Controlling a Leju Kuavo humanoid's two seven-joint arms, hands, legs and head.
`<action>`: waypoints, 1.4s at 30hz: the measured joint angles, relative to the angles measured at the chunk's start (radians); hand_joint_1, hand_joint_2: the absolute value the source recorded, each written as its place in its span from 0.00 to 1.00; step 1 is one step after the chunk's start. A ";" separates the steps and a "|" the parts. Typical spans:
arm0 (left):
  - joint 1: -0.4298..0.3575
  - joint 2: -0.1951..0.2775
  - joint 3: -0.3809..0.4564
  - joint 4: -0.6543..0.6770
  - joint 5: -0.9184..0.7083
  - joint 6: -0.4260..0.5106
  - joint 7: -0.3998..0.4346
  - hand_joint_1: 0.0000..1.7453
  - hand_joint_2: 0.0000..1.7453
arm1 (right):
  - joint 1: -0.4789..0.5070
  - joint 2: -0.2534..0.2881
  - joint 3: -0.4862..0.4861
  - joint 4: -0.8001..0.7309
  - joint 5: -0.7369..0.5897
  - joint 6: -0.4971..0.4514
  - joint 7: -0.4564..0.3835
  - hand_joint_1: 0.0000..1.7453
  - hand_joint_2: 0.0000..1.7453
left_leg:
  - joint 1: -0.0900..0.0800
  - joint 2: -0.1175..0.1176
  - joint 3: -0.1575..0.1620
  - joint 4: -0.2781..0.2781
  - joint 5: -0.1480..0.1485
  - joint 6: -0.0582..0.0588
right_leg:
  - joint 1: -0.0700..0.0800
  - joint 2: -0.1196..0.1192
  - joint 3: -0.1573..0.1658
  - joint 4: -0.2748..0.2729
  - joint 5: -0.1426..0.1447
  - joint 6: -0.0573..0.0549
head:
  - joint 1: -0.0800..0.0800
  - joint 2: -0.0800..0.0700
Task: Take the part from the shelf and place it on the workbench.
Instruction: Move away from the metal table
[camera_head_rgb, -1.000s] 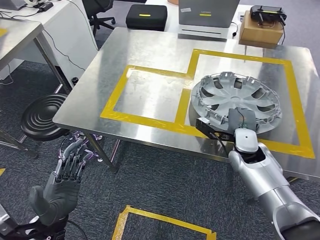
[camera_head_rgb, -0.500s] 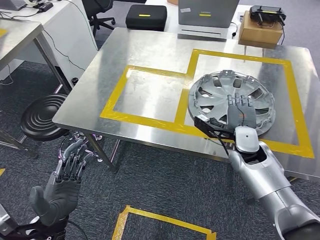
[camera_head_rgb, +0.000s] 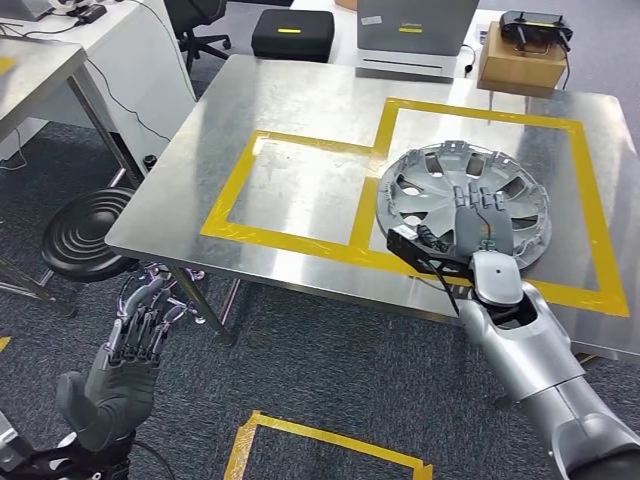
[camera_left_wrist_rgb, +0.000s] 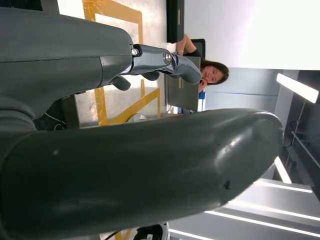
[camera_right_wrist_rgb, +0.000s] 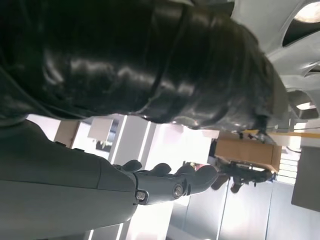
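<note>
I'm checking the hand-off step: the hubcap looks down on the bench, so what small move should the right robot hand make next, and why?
Probably lift the right robot hand off and draw it back. The hubcap already lies on the workbench inside the yellow tape frame, and the fingers lie spread over its face rather than gripping it, so nothing seems left to hold.

The part is a silver-grey plastic hubcap (camera_head_rgb: 462, 205), round, with curved spokes and dark openings between them, and a ring of small clips along its rim. In the head view it sits right of centre in the frame. It lies nearly flat on the workbench (camera_head_rgb: 302, 110), a bare steel table at the frame's centre marked with yellow tape. The hubcap rests inside the right-hand taped rectangle, near that rectangle's left and lower tape lines. Its near edge is partly covered, so whether it sits fully flat cannot be told.
</note>
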 joint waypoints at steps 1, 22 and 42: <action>0.001 -0.001 0.001 0.000 -0.002 0.000 -0.002 0.00 0.00 | 0.006 0.000 -0.006 -0.010 -0.027 -0.010 -0.012 0.00 0.00 | 0.000 0.000 0.000 0.000 0.000 0.000 | 0.000 0.000 0.000 0.000 0.000 0.000 | 0.000 0.000; 0.091 0.040 0.043 0.006 -0.049 0.036 -0.158 0.00 0.00 | 0.221 0.003 -0.169 -0.625 -0.411 -0.317 -0.297 0.00 0.00 | -0.003 0.000 -0.004 0.011 -0.006 0.007 | -0.004 0.000 0.001 -0.001 0.002 0.008 | 0.000 0.000; 0.096 0.047 0.050 0.012 -0.053 0.045 -0.155 0.00 0.00 | 0.336 -0.012 -0.204 -0.737 -0.371 -0.346 -0.331 0.00 0.00 | 0.017 0.007 -0.006 0.024 -0.011 -0.011 | -0.009 0.003 0.028 0.009 -0.025 0.007 | -0.002 0.000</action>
